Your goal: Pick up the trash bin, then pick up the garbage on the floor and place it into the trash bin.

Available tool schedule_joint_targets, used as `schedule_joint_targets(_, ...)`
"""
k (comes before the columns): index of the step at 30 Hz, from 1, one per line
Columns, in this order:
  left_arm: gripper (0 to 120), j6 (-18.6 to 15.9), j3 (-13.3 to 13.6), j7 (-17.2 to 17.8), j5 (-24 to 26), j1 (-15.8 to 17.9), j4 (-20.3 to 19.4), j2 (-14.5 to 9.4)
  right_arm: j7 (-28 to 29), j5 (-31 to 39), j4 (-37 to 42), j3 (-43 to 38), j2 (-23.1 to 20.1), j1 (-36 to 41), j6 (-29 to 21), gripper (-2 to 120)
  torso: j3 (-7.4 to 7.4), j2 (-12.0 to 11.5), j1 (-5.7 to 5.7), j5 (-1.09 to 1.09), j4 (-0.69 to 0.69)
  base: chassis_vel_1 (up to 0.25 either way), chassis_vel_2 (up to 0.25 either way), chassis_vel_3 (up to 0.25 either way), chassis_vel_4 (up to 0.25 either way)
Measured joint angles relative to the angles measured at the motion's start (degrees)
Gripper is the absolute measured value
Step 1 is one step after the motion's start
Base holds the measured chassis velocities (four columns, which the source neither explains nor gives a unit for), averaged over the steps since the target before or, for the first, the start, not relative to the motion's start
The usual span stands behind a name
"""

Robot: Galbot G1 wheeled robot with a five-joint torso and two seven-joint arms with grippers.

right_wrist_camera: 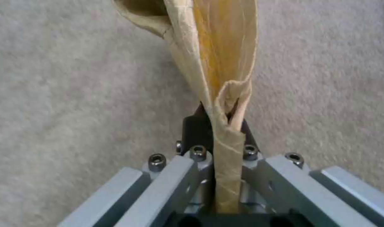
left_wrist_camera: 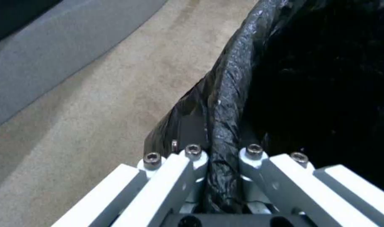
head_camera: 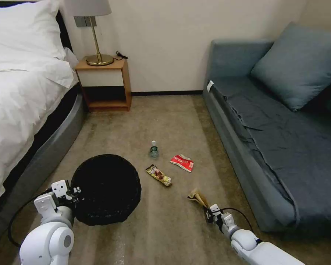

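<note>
Now left claw [left_wrist_camera: 219, 148] grips trash bin [head_camera: 106, 187] rim; right claw [right_wrist_camera: 221, 138] pinches brown paper wrapper [right_wrist_camera: 217, 63].

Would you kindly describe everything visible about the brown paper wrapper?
The brown paper wrapper is a creased, tan paper sleeve with a yellower inner face, open and flared at its far end. The right gripper is shut on its narrow folded end, so it juts forward over the beige carpet, on the robot's right near the sofa.
</note>
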State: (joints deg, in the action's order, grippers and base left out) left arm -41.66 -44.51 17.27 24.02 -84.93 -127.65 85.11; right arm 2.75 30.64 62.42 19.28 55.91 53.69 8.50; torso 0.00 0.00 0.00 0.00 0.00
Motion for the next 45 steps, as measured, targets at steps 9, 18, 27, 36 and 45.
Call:
schedule_joint_targets(9, 3, 0.0, 0.5, 0.0, 0.0, 0.2, 0.9, 0.0, 1.7, 4.8, 14.0, -2.8, -3.6, 2.3, -0.3, 0, 0.0, 0.0, 0.0, 0.0, 0.0, 0.0, 0.0, 0.0, 0.0)
schedule_joint_targets(18, 3, -0.1, 3.2, 0.1, -0.4, 0.5, 3.2, 0.3, 6.0, 17.8, 42.8, -2.0, -8.8, -1.5, -4.8, 0, 0.0, 0.0, 0.0, -0.04, -0.01, 0.0, 0.0, 0.0, 0.0)
schedule_joint_targets(27, 3, -0.1, 4.3, 0.1, -2.2, 0.2, 3.4, 1.1, 17.9, 23.9, 48.8, 19.8, -1.2, -19.3, -6.7, 0, 0.0, 0.0, 0.0, 0.0, 0.02, 0.0, 0.0, 0.0, 0.0)
schedule_joint_targets(36, 3, -0.1, 4.2, 0.1, -2.5, -0.5, 1.7, 1.6, 23.0, 23.0, 39.1, 33.3, 9.5, -24.0, -5.7, 0, 0.0, 0.0, 0.0, -0.01, 0.02, 0.0, 0.0, 0.0, 0.0)
schedule_joint_targets(45, 3, -0.1, 4.0, 0.0, -2.5, -1.1, 0.8, 1.6, 24.1, 22.0, 37.7, 34.3, 10.1, -24.5, -7.0, 25, 0.0, 0.0, 0.0, -0.01, 0.0, 0.0, 0.0, 0.0, 0.0)
